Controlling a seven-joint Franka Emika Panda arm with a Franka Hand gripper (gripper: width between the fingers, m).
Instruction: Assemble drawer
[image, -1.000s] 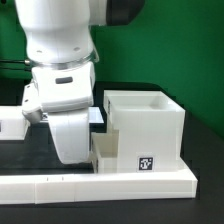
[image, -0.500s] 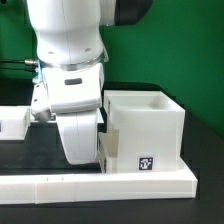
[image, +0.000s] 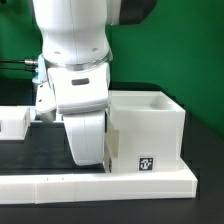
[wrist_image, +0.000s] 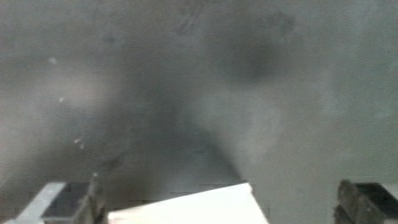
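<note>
My gripper (wrist_image: 217, 195) stands spread, its 2 fingers (wrist_image: 63, 200) flanking a white panel corner (wrist_image: 187, 205) that is clear of 1 of them. I hang low, just beside the open-topped box shell (image: 150, 125), which sits on the table against the white rail (image: 100, 182); I cannot tell its contents.

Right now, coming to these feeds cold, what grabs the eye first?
The bulky white arm fills the middle of the exterior view, its lower end down beside the box shell, on that view's left of it. The open-topped shell stands behind the low white rail, a marker tag on its front. In the blurred wrist view the gripper has its fingers wide apart, a white corner between them.
</note>
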